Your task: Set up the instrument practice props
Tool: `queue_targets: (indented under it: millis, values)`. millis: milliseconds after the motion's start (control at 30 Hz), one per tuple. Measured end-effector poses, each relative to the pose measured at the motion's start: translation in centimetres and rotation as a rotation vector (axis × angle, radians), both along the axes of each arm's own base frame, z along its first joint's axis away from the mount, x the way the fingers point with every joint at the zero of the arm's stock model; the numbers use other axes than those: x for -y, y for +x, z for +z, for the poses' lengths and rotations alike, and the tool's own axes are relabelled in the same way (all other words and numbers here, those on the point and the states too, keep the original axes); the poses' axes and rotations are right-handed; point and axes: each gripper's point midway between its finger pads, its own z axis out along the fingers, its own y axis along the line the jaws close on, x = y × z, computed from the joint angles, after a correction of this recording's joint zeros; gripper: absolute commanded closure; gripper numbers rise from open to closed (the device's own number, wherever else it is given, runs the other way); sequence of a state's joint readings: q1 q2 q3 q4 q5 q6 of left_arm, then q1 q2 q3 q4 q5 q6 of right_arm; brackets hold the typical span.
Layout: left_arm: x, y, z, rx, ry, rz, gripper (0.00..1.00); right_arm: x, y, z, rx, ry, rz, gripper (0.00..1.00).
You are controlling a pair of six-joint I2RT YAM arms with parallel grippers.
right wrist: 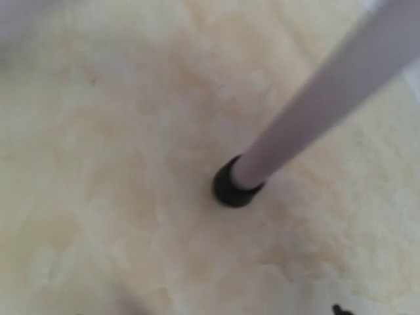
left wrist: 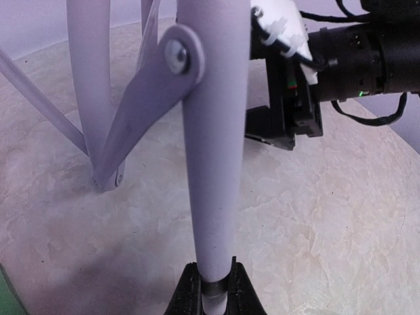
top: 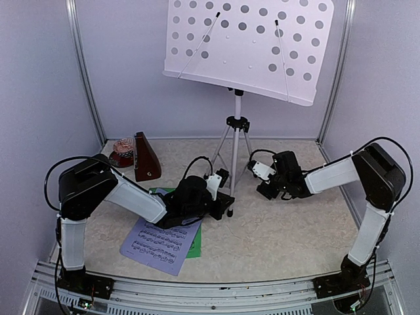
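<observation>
The silver tripod music stand (top: 235,147) stands at the back centre, with its perforated desk (top: 249,46) high above. My left gripper (top: 226,202) is shut on the stand's front leg (left wrist: 210,164) just above its foot, jaws tight on both sides of the tube. My right gripper (top: 264,185) hovers open beside the stand's right leg (right wrist: 315,118), whose black rubber foot (right wrist: 231,188) rests on the table. The lavender music sheet (top: 161,241) lies flat at the front left over the green sheet (top: 195,244). The brown pyramid metronome (top: 146,157) stands at the back left.
A small dark red dish with a clear object (top: 122,152) sits just left of the metronome. White enclosure walls with metal posts (top: 85,72) close in the table on three sides. My right arm (left wrist: 354,56) shows behind the leg in the left wrist view.
</observation>
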State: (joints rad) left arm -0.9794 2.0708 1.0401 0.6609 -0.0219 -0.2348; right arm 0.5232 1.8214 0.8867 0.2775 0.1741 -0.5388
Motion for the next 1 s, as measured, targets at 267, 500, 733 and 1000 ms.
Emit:
queue_targets:
  millis: [267,500,733,1000]
  values:
    - [-1.7,-1.7,-2.1,-0.043,0.081,-0.041,0.39,-1.0,-0.4,5.0,0.056,0.128,0.024,0.17]
    - [-5.2,-1.9,2.3,0.015,0.058,-0.055,0.26,-1.2,-1.7,7.6,0.064,0.235,0.076,0.21]
    - [-9.6,4.1,7.6,0.149,0.018,0.053,0.3,-2.7,-1.5,11.1,0.104,0.328,0.148,0.26]
    - [-10.6,9.9,9.2,0.309,0.112,0.075,0.37,-5.3,0.4,15.4,0.19,0.4,0.24,0.29]
